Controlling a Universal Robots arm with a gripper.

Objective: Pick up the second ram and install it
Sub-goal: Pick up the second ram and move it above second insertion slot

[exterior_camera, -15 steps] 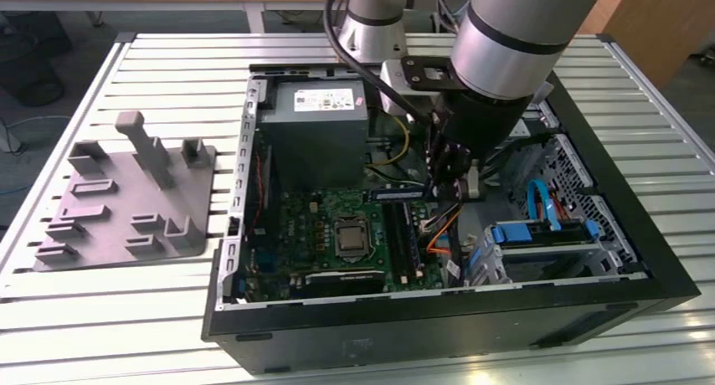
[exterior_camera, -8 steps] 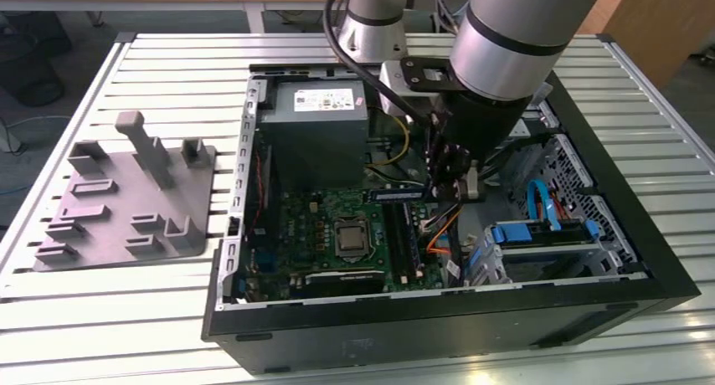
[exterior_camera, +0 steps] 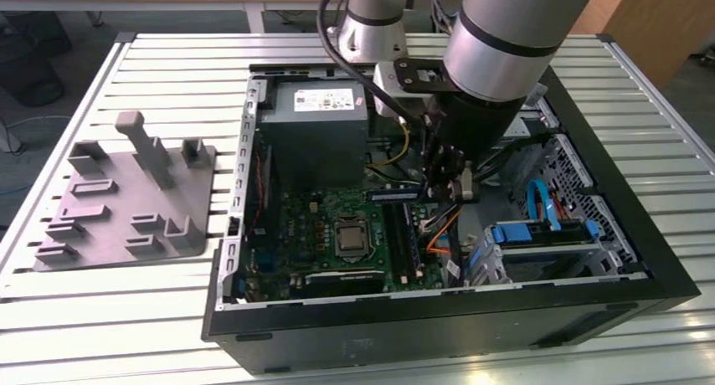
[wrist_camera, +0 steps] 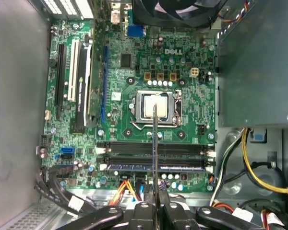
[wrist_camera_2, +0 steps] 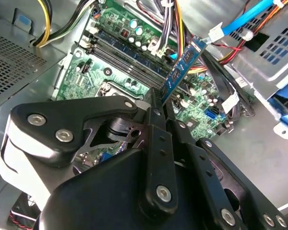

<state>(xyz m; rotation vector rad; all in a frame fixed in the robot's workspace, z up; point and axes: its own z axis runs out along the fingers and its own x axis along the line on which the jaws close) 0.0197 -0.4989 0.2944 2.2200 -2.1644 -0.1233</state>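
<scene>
The second ram (wrist_camera_2: pixel 185 67), a thin blue chip-lined strip, juts tilted from the hand (wrist_camera_2: pixel 159 106), gripped by one end.

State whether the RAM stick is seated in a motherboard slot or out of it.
Out: the gripper holds the RAM stick crosswise over the memory slots.

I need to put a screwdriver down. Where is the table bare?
Bare slats of the table lie beyond the grey holder block and on its near side, on the exterior view's left of the computer case. Inside the case it is crowded: the hand holds the second ram over the motherboard, with cables beside.
</scene>
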